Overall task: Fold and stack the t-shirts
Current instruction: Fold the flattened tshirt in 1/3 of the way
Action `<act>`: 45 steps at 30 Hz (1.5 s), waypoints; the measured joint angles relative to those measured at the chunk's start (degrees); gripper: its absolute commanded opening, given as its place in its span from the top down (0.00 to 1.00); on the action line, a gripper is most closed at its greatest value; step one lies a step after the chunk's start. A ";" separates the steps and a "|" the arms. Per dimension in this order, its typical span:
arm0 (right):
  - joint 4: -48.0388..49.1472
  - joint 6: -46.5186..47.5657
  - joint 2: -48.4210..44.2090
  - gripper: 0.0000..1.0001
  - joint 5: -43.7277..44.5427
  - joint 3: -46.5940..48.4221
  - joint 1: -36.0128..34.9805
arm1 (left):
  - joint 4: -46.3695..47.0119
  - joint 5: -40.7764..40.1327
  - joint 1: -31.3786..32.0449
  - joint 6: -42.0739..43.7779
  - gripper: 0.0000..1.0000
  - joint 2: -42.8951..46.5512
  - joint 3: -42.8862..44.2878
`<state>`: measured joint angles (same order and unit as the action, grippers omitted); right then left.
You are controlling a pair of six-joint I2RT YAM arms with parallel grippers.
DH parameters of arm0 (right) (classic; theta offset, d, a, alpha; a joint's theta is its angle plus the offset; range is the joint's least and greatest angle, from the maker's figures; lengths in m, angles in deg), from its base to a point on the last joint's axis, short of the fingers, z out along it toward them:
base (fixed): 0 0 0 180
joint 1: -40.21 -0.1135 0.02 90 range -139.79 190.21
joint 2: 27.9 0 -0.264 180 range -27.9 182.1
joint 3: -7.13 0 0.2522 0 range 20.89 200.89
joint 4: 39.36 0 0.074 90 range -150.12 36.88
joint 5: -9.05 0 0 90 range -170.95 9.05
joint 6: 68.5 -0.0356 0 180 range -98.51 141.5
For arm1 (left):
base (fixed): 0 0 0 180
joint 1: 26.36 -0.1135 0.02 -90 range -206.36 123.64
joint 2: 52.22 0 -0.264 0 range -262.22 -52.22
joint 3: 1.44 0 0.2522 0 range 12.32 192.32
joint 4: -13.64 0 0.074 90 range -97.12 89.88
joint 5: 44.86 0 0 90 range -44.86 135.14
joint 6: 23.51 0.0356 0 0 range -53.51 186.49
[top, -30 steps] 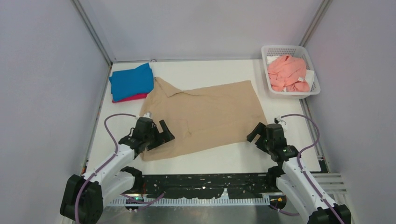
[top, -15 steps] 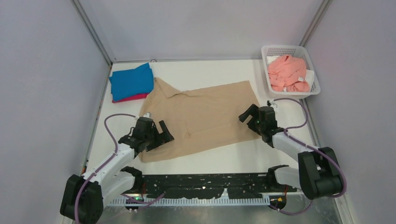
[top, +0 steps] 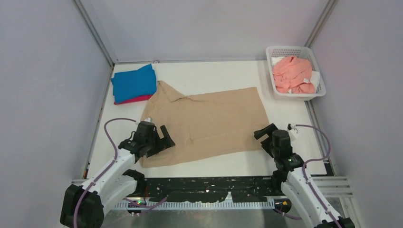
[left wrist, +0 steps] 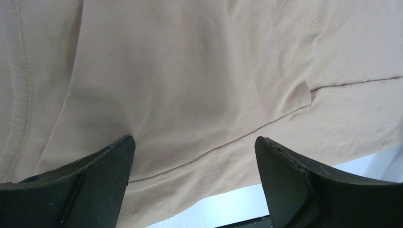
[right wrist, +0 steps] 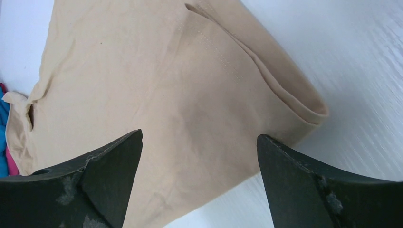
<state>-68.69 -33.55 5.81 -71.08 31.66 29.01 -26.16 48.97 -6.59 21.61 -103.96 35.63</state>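
Observation:
The tan-beige t-shirt (top: 206,123) lies spread on the white table, folded lengthwise. It fills the left wrist view (left wrist: 190,85) and shows in the right wrist view (right wrist: 157,95). My left gripper (top: 160,140) is open over its near left corner. My right gripper (top: 264,135) is open at its near right corner, holding nothing. The bright blue t-shirt (top: 134,82) lies folded on the magenta-red t-shirt (top: 134,99) at the far left. The salmon pink t-shirt (top: 292,73) is crumpled in the basket.
A white mesh basket (top: 317,76) stands at the far right corner with the pink shirt and some white cloth inside. Grey walls close in the table on three sides. A black rail (top: 209,185) runs along the near edge between the arm bases.
My right gripper reached out over the shirt's right edge, then drew back toward the near right corner. The shirt's right edge still lies much as before. My left gripper has barely moved.

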 measured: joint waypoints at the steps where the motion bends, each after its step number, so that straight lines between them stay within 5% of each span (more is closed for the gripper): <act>1: -2.69 -0.50 -2.49 0.05 0.13 -0.28 0.00 | -0.98 -0.20 0.00 0.02 0.00 0.72 -0.04; 11: -11.08 -1.46 -9.81 0.05 -0.96 -0.63 0.00 | -6.58 -1.70 0.00 0.09 0.00 7.37 -1.44; 24: -17.09 7.85 13.79 0.05 -4.33 11.17 -2.34 | -10.01 -10.93 0.00 3.19 0.00 9.51 13.86; 38: -31.08 12.57 16.09 0.05 -2.12 19.12 -9.42 | -5.55 -11.69 -3.52 9.29 0.00 -11.74 30.38; 45: -24.90 16.70 10.03 0.05 2.89 26.93 -9.42 | -3.58 -9.86 -6.19 11.28 0.00 -29.70 45.94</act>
<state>-93.59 -16.85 15.84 -68.19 58.58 19.59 -29.74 39.12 -12.77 32.89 -133.67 81.58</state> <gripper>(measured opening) 0.952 0.994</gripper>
